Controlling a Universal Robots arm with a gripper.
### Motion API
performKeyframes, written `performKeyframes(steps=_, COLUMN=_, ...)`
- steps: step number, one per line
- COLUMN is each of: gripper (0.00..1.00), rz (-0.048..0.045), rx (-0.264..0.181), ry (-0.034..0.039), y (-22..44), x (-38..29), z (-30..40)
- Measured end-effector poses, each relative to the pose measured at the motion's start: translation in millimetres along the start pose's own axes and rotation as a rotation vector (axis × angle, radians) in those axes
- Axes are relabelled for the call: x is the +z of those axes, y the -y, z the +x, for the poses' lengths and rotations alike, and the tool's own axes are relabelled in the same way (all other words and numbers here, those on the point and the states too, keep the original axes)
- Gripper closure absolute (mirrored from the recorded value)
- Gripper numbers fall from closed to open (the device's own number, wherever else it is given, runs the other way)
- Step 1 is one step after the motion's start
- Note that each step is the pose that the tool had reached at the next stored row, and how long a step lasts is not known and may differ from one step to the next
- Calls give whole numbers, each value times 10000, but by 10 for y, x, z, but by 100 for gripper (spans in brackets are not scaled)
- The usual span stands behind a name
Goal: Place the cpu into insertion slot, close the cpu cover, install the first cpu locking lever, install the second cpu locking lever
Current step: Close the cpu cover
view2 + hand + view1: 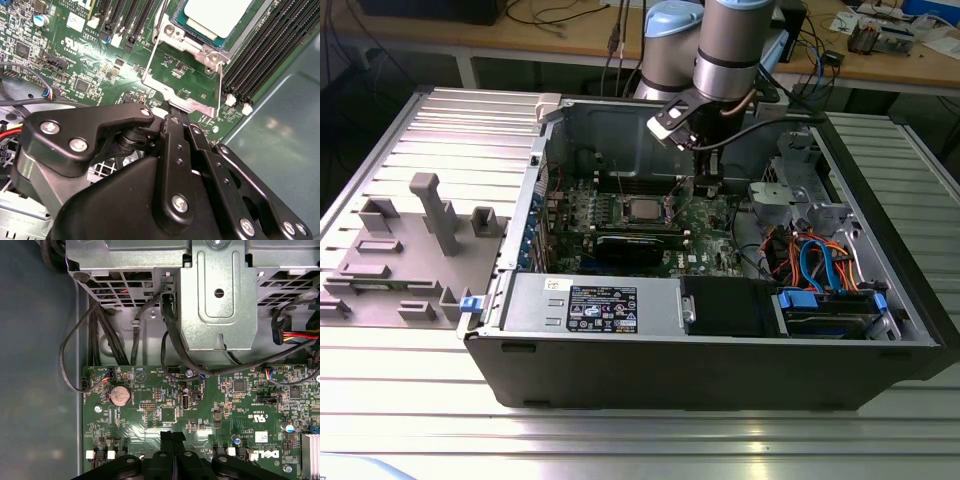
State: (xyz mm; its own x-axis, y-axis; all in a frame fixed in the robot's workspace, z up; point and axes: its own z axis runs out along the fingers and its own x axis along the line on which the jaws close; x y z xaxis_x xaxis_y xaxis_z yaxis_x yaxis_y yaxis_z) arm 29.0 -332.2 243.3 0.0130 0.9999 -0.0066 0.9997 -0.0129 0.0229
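Gripper [176, 119], fingers pressed together, sits at the free edge of the cpu cover [182, 97]; in the exterior view, 3 o'clock of the cpu [642, 210]. Cover seems thin, stiff, light; press that edge.

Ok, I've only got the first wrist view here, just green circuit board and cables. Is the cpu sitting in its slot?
Observer: Yes. In the second wrist view the small square cpu with the dull silver top lies in the silver-rimmed square insertion slot.
Operator: Is the cover down over it?
Observer: No. The thin silver metal frame of the cpu cover is swung open off the slot, and the green circuit board shows through its window.
Operator: And where's the gripper relative to that?
Observer: In that same view the black gripper sits right at the cover's free edge. I can't tell whether it touches.
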Motion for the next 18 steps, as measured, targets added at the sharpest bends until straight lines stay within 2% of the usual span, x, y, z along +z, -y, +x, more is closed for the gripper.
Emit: performKeyframes(steps=18, gripper=89, rz=0, rx=0, ry=0, y=70, x=-2, z=-1)
